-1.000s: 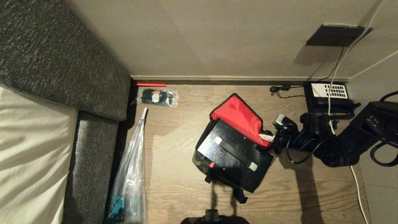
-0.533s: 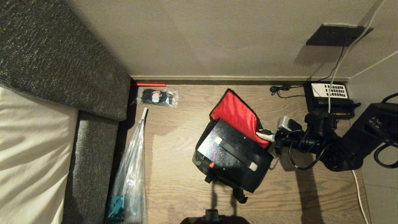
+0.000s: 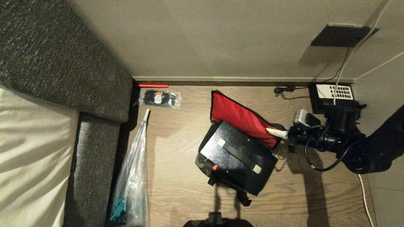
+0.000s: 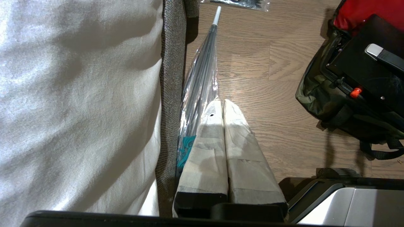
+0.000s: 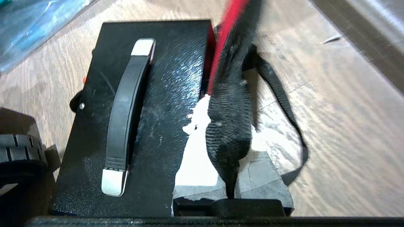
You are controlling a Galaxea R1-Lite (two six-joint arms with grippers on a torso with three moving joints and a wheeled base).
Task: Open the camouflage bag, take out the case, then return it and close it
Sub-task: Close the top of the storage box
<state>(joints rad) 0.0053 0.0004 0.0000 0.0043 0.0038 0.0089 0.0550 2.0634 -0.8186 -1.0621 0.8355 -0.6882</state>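
Your right end effector (image 3: 274, 132) was clamped shut on the edge of the flap of the camouflage bag (image 3: 241, 118), the dark fabric pinched between its white-taped fingers (image 5: 197, 164). The flap stood raised and folded back toward the wall, its red lining facing up in your head view. The right arm reached in from the right side, low over the floor (image 3: 176, 195).

Just beside the pinched edge, the case (image 3: 236, 154) sat in the open mouth of the bag, flat side up, nearly filling the opening. You could see its black strap handle (image 5: 121, 113) with silver ends running along the top, and a small red catch (image 3: 215, 167) on the edge nearest the robot. The bag itself rested on the wooden floor, skewed to the wall, with a black strap (image 5: 284, 104) trailing loose on the boards on the far side of the flap.

Your left end effector (image 4: 222, 105) hung over the floor near the bed (image 4: 79, 94), its two taped fingers pressed together and gripping nothing. Under it lay a long clear plastic sleeve (image 3: 134, 176) along the bed's grey side.

Further out: a small clear packet of black items (image 3: 159, 98) near the skirting, and a black desk telephone (image 3: 333, 94) with a white keypad in the right corner.
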